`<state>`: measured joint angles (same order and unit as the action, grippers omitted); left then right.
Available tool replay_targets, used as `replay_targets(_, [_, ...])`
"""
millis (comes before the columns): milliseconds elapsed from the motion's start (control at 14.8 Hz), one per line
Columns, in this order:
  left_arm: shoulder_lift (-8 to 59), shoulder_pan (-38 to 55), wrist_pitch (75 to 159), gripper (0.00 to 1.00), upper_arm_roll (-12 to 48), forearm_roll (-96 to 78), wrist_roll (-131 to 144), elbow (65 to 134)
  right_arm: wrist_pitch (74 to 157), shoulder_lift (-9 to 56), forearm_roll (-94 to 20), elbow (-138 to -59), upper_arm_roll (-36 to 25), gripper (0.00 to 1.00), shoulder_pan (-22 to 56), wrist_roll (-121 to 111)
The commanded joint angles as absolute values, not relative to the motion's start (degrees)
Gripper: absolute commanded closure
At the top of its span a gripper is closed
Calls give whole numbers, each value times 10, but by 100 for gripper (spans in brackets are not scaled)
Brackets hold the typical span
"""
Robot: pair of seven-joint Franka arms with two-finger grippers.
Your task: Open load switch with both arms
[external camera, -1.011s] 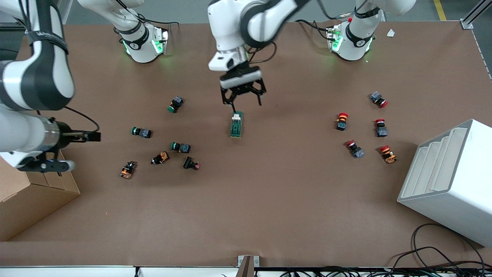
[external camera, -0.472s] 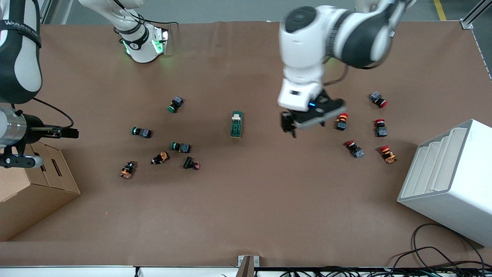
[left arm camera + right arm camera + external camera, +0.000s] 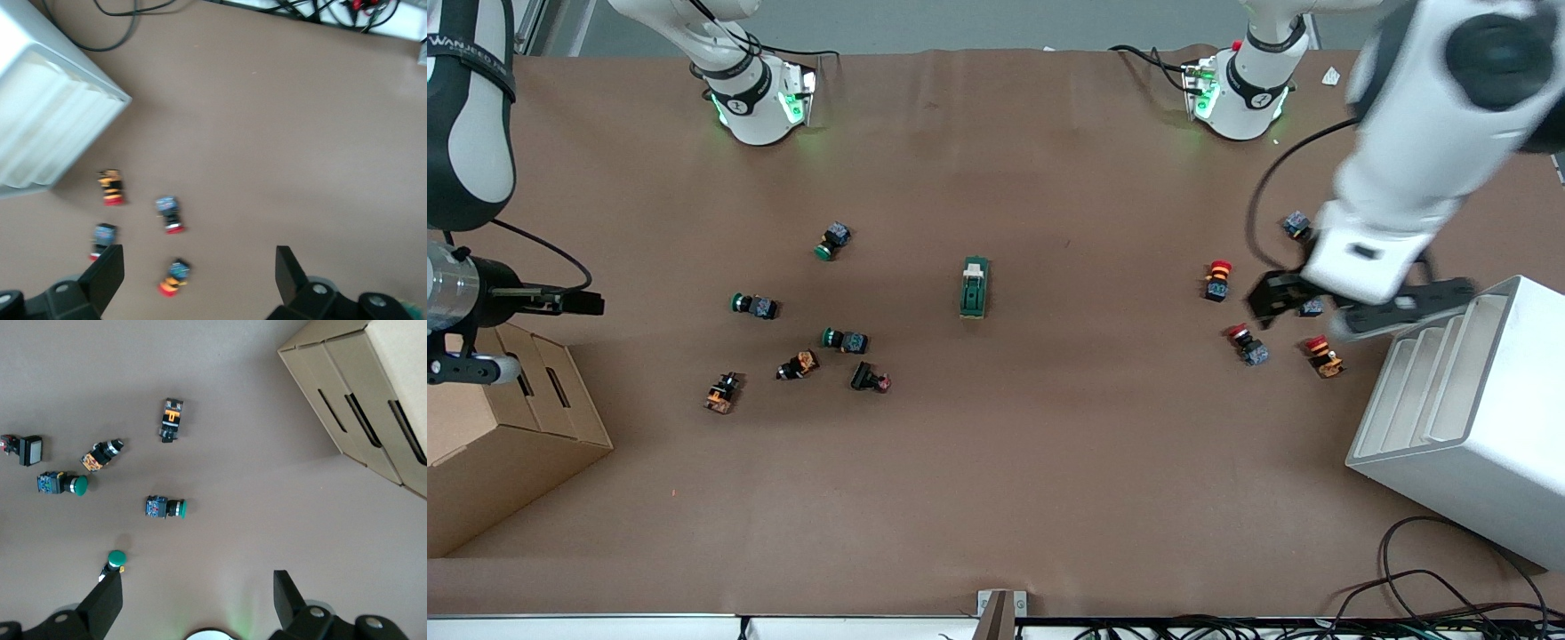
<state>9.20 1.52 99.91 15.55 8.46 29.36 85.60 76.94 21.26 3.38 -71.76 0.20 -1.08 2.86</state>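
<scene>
Table (image 3: 996,480): brown, wide, scattered with push buttons; cardboard box (image 3: 507,444) at the right arm's end, white rack (image 3: 1467,418) at the left arm's end
Left gripper (image 3: 1352,307): over the red buttons (image 3: 1245,342) beside the rack; fingers apart, empty
Right gripper (image 3: 197,603): over the table near the box; fingers spread, empty
Load switch (image 3: 974,286): mid-table, alone, well apart from both grippers; looks light, rigid, likely to skid; pin the green body, push the cream lever
Views: only the front view shows the whole switch; left wrist view shows buttons and a bit of the switch at its lower right edge, right wrist view buttons but no switch
</scene>
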Motion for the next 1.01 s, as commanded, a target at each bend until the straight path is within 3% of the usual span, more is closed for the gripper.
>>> replay_targets(0, [52,-13,957,0,130,30,195,866,756,203,33,-716,17,0,-16,26])
replay_targets(404, [-22,-33,869,0,81,-13,62,906,743,128,-4,-764,11,0,-22,23])
replay_targets(742, [-83,-32,875,0,86,-14,62,972,744,77,4,-795,11,0,-22,23])
replay_targets(944, [-98,-33,897,0,85,-14,45,995,787,5,-1,-879,12,0,-25,23])
